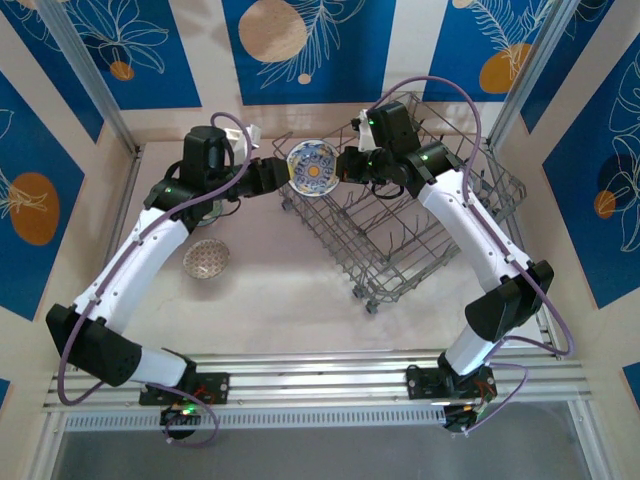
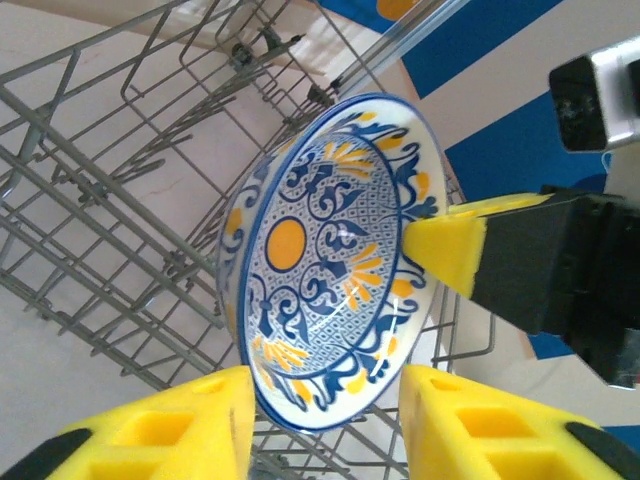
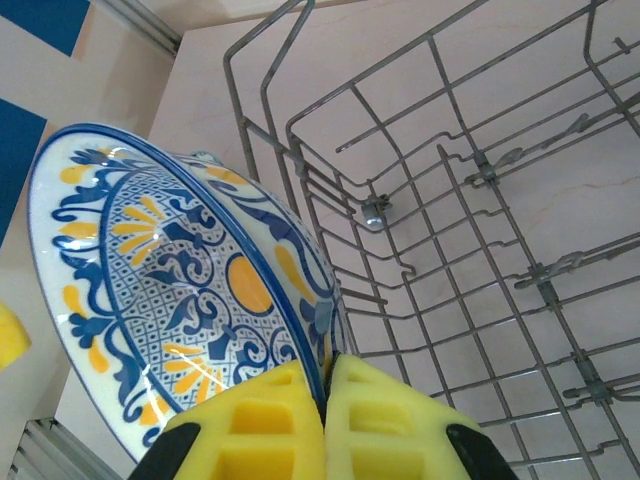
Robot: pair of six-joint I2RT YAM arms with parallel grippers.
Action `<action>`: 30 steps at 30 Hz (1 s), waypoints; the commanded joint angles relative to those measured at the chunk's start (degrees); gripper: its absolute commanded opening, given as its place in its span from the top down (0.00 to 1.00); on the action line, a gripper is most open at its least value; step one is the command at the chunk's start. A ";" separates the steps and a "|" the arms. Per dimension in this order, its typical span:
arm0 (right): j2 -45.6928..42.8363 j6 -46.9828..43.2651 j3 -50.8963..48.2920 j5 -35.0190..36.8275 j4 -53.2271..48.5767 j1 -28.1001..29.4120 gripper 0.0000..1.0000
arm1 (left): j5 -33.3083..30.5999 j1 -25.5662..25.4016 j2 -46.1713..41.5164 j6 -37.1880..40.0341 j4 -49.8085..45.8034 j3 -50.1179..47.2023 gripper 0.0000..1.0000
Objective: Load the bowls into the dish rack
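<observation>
A blue-and-white bowl with orange marks hangs on edge in the air at the left end of the grey wire dish rack. My right gripper is shut on its rim, a pad on each side. My left gripper stands open at the bowl's opposite side. Its two yellow fingers straddle the lower rim, and a gap shows at the right finger. One of the right gripper's pads presses the bowl from the right. A second, paler patterned bowl lies on the table.
The rack stands tilted across the table's right half, its tines and wire walls right behind the held bowl. Metal frame posts run up the back corners. The table's rail lies at the near edge.
</observation>
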 commanded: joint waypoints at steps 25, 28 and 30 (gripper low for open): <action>-13.05 -10.86 -14.31 28.48 10.29 -17.79 1.00 | 4.00 10.77 -1.95 3.32 -0.97 -4.18 0.29; -14.10 -15.44 -18.79 32.41 14.36 -19.44 1.00 | 4.71 11.67 -1.68 3.91 -1.80 -4.92 0.29; -13.74 -20.44 -21.07 36.54 16.58 -19.97 1.00 | 5.18 12.32 -1.44 4.52 -2.79 -4.97 0.29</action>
